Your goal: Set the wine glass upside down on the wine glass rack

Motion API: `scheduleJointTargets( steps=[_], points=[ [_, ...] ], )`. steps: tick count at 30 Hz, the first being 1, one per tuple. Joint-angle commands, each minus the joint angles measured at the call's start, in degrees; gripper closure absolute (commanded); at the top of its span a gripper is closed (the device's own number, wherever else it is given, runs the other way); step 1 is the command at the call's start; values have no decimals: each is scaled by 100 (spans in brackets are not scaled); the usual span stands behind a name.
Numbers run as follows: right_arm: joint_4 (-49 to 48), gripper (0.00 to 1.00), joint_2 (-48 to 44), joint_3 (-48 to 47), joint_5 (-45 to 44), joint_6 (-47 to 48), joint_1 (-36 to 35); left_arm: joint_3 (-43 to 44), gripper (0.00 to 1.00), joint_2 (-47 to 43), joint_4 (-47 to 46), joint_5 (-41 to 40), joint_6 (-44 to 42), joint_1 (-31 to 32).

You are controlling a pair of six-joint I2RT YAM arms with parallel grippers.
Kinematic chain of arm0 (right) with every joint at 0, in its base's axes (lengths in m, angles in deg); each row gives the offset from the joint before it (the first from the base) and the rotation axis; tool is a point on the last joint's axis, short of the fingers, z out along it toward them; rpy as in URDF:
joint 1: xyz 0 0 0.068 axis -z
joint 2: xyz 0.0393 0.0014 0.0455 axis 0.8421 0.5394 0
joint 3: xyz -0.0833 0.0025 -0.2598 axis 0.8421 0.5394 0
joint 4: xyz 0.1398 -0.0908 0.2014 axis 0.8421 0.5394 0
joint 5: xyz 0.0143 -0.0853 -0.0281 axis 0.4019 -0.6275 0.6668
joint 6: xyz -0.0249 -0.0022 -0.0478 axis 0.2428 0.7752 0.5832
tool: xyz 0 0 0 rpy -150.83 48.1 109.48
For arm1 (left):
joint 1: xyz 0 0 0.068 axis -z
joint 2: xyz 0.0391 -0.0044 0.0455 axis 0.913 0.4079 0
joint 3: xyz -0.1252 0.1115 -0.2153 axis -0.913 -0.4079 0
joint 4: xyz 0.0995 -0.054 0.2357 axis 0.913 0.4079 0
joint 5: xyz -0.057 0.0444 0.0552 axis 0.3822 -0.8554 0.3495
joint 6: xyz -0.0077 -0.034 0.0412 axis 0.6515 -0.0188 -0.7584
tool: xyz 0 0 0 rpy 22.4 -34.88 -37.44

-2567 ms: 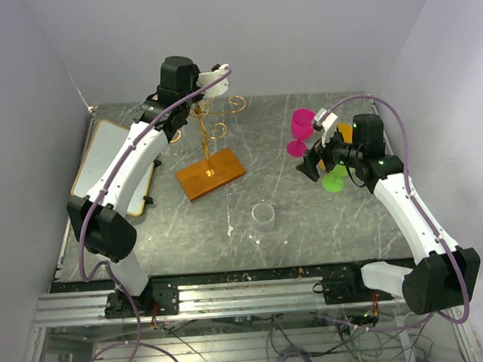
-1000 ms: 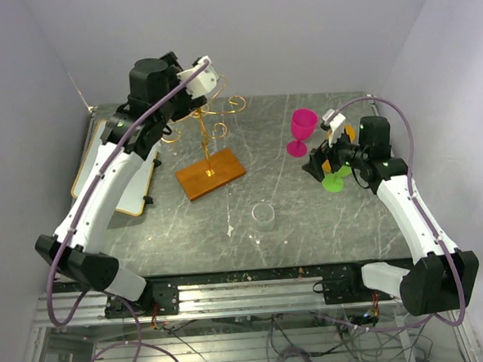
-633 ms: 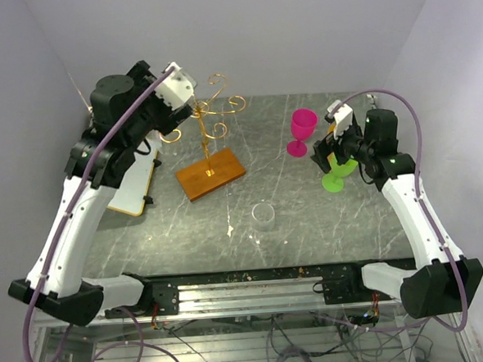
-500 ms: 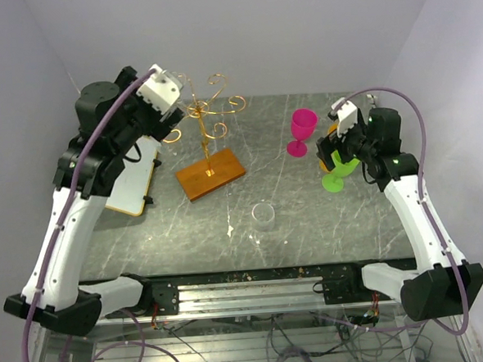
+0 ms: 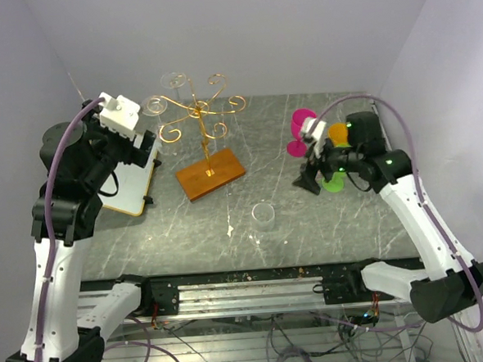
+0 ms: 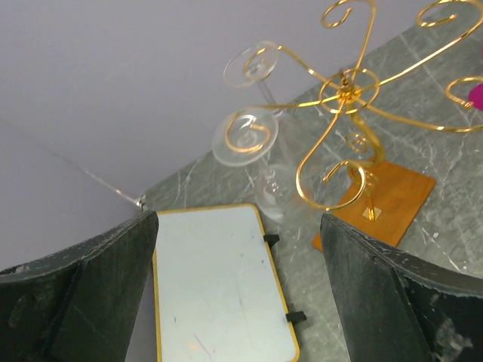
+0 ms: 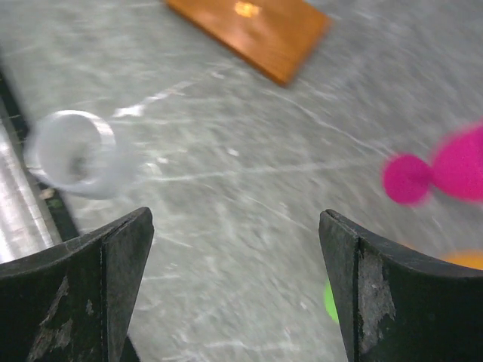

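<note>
Clear wine glass (image 6: 243,136) hangs upside down on the wine glass rack (image 6: 343,94), near the desk's far edge. The left fingers (image 6: 90,294) gape wide, empty. The right fingers (image 7: 83,279) are spread too, holding nothing. Best to back away gently without nudging that wire.
</note>
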Motion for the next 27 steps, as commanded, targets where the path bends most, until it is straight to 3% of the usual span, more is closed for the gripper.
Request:
scheduleJointTargets(
  steps=[1,7,14,21,27],
  points=[
    [294,10,49,23,188,59,-1243,-339,1,-328,-266,284,396,-404],
    [235,18,505,-106,-137,-90,-2204,-720,1,-573,-273,538,560,-956],
    [258,25,933,-213,-1174,-84,-2985,-645,2,-491,-255,518,544,-1148],
    [277,33,1239,-285,-1755,-32,-3343,-615,3,-350,-373,849,820,-1354],
    [313,47,1400,-313,-1952,40,-3478,-655,4,-333,-413,996,917,-1430]
  ],
)
